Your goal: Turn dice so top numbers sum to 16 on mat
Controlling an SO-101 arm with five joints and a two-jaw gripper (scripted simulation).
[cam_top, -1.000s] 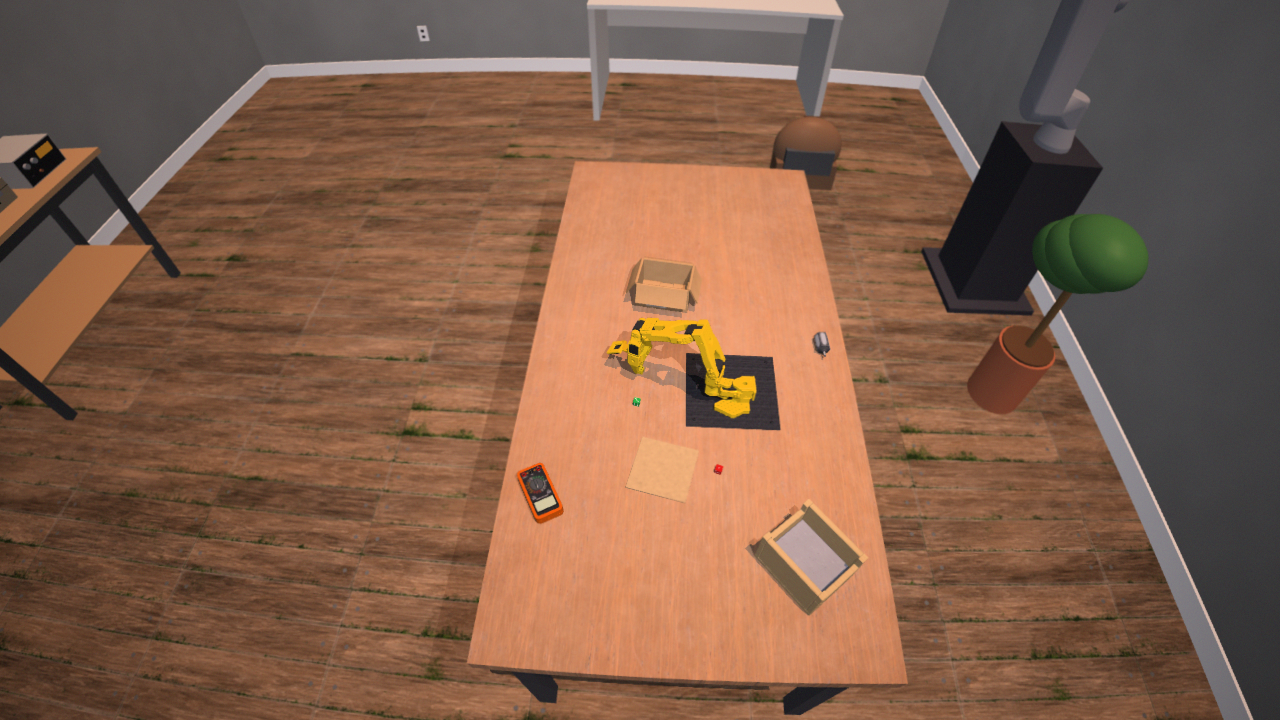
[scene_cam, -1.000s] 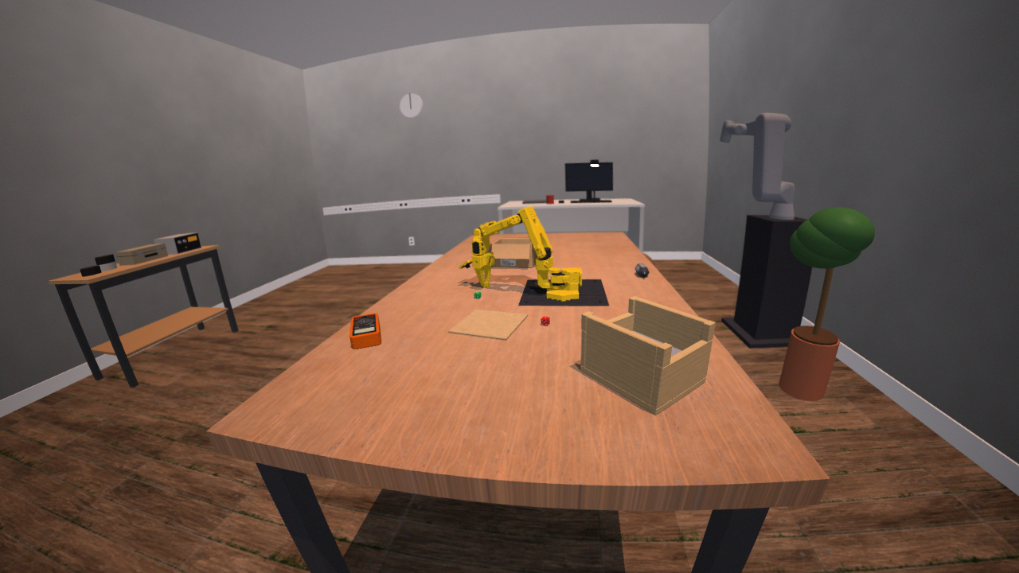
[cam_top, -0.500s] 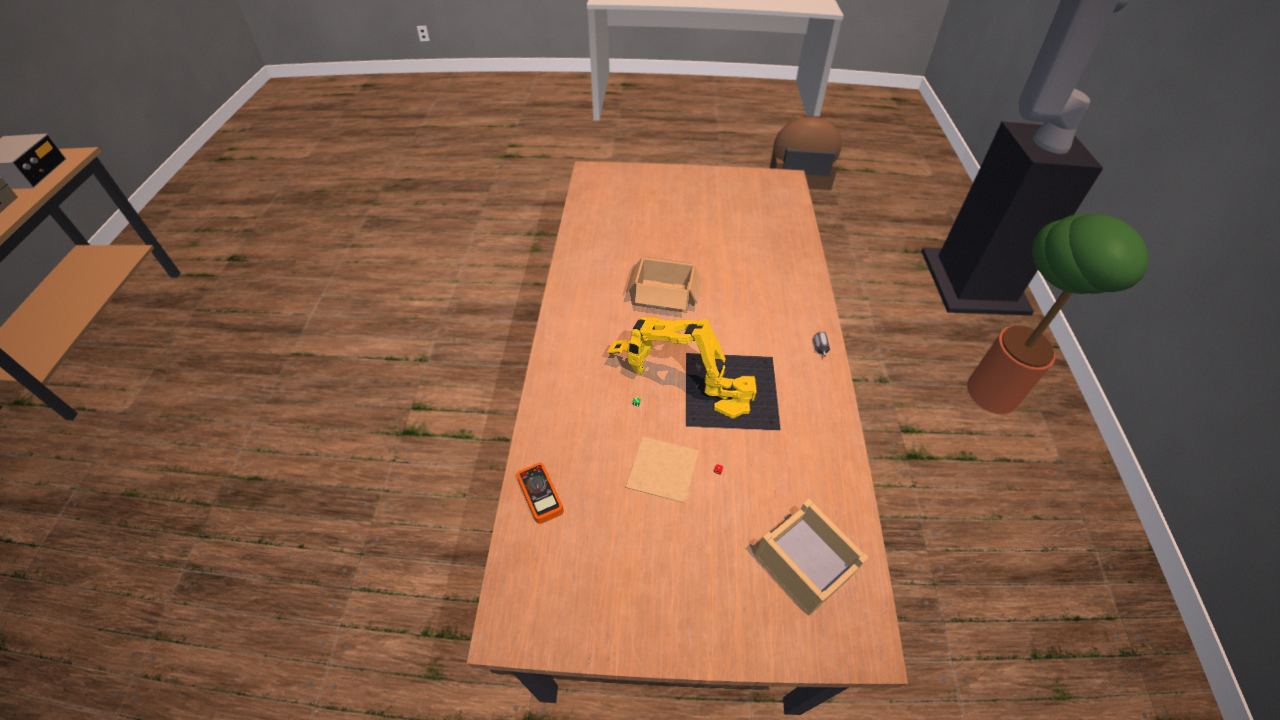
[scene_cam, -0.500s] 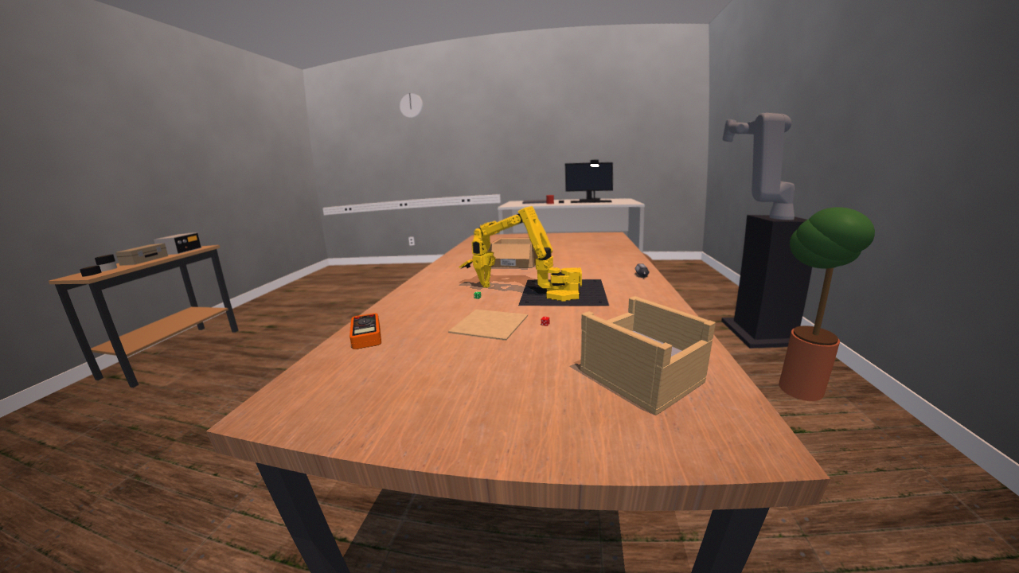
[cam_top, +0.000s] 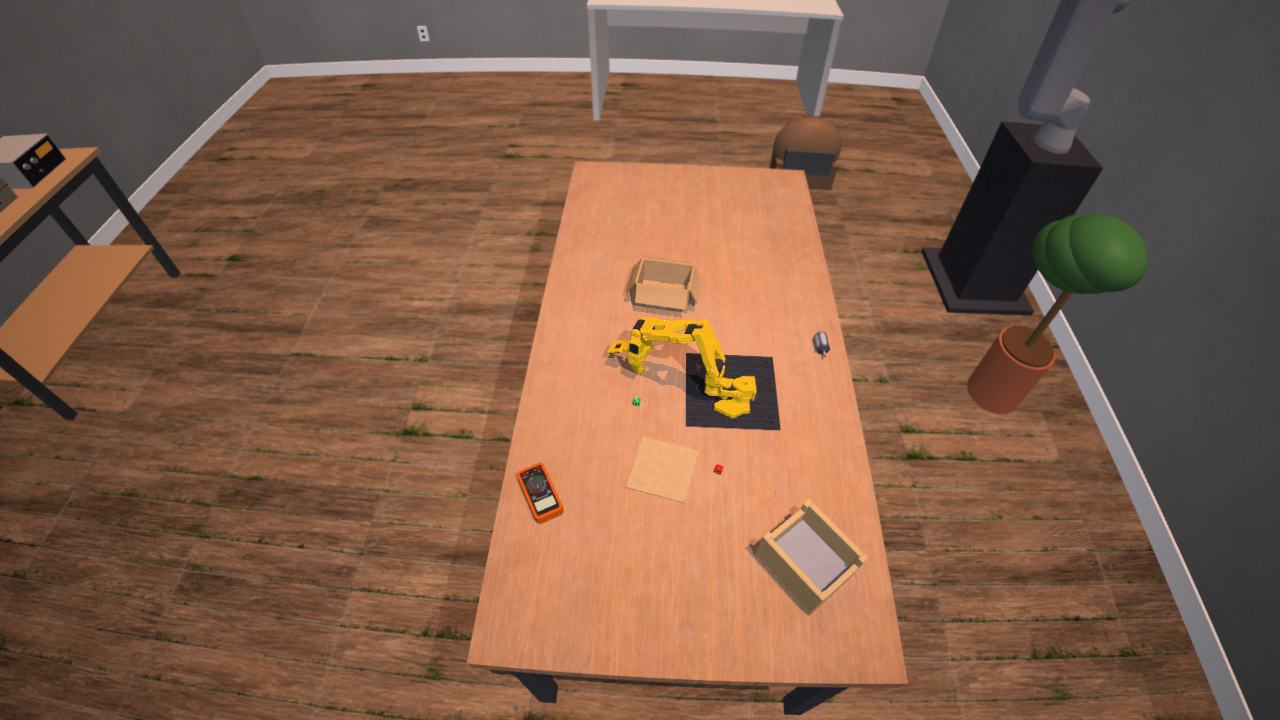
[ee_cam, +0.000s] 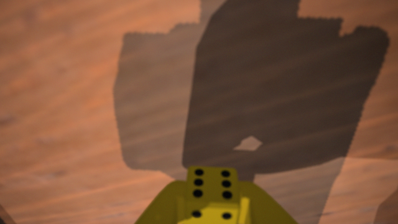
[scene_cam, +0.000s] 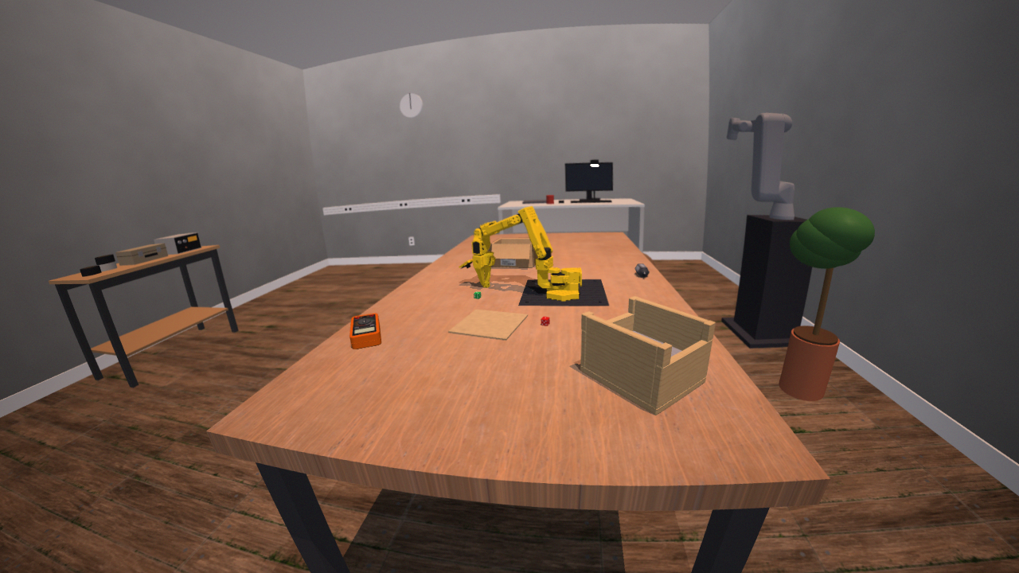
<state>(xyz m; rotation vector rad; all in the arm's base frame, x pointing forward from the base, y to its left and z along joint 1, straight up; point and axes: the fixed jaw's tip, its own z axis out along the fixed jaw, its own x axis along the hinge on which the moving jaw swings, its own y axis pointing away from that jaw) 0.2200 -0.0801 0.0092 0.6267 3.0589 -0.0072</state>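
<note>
My yellow gripper (cam_top: 631, 360) (scene_cam: 483, 276) (ee_cam: 214, 199) is shut on a yellow die (ee_cam: 212, 183) and holds it just above the table, left of the arm's black base plate. In the wrist view the die's face with six pips looks toward the camera. A green die (cam_top: 636, 402) (scene_cam: 476, 294) lies on the table a little in front of the gripper. A red die (cam_top: 717, 468) (scene_cam: 544, 320) lies on the table just right of the tan square mat (cam_top: 662, 468) (scene_cam: 489, 324). No die is on the mat.
An open cardboard box (cam_top: 663, 283) (scene_cam: 512, 252) stands behind the arm. An orange multimeter (cam_top: 539, 491) (scene_cam: 365, 330) lies left of the mat. A wooden crate (cam_top: 808, 555) (scene_cam: 646, 352) stands front right. A small grey object (cam_top: 820, 342) (scene_cam: 641, 269) lies far right.
</note>
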